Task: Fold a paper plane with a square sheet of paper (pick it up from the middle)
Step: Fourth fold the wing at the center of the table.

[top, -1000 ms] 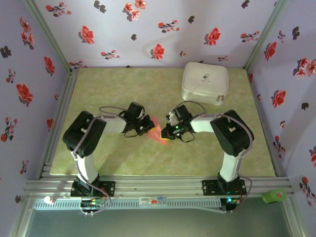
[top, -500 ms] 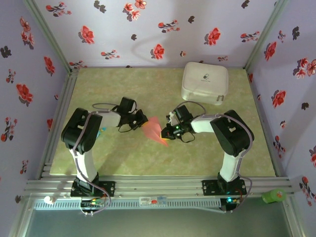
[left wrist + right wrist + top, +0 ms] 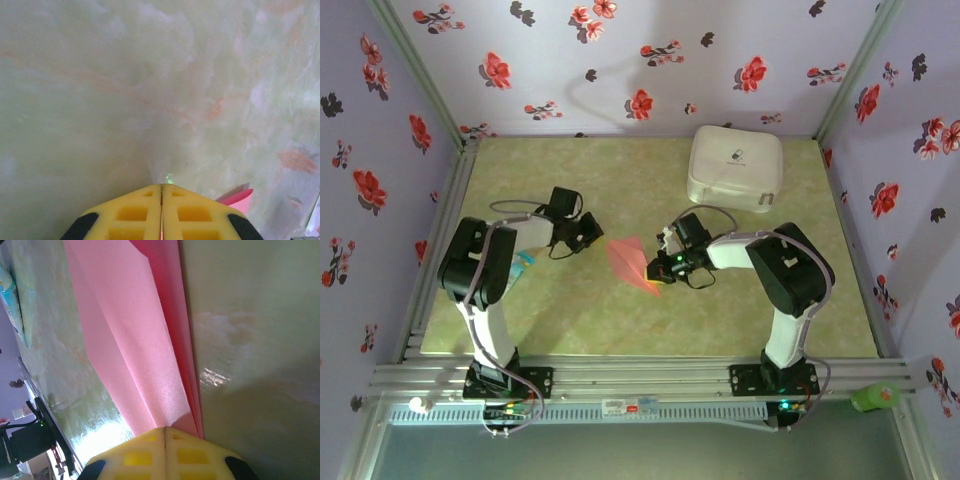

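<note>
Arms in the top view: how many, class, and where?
2. The left arm stands left of the paper, clear of it; the right arm reaches it from the right. None seem hidden.

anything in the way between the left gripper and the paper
Nothing visible: just open table lies between the shut left gripper and the folded paper, whose far end the right gripper pinches.
</note>
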Robot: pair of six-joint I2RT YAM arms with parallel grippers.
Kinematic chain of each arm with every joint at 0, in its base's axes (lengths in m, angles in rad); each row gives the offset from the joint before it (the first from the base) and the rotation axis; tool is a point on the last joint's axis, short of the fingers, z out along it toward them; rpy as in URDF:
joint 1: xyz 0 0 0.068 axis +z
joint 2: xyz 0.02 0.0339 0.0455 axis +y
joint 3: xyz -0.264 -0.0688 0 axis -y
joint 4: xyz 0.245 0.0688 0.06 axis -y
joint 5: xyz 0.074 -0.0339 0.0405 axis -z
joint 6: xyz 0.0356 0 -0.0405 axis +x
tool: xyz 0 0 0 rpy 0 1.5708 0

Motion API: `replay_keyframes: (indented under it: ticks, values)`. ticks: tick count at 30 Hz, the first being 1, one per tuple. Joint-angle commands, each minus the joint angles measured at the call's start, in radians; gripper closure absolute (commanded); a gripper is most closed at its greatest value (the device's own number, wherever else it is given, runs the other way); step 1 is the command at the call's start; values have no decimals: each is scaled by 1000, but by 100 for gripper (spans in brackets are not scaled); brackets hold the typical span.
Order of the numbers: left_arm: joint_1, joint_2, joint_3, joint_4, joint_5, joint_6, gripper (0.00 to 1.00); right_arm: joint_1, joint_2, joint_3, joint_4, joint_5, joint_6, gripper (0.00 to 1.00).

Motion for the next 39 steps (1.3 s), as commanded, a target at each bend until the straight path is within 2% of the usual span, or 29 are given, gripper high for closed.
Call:
replay_keyframes:
  ticks: [1, 5, 9, 12, 18, 26, 31, 39]
  values:
    - [-6, -99, 27, -64, -28, 44, 90, -2, 48, -46, -186, 92, -19, 100]
    - [-69, -139, 22, -55, 2, 52, 90, -2, 39, -56, -165, 97, 0, 100]
    - [-157, -98, 20, -15, 73, 45, 90, -2, 42, -49, -170, 99, 0, 100]
    - [-200, -64, -3, 22, 86, 33, 90, -2, 41, -48, -170, 102, 4, 100]
    - [-209, 10, -51, 109, 105, -8, 90, -2, 33, -50, -159, 92, 11, 100]
    - [-203, 25, -77, 33, 34, 11, 90, 0, -48, -4, -174, 74, 31, 98]
    - [-205, 29, -100, 32, 39, 25, 90, 9, -104, 40, -155, 48, 69, 100]
    - [-205, 32, -107, 41, 37, 22, 90, 52, -8, 119, -13, 27, 175, 99]
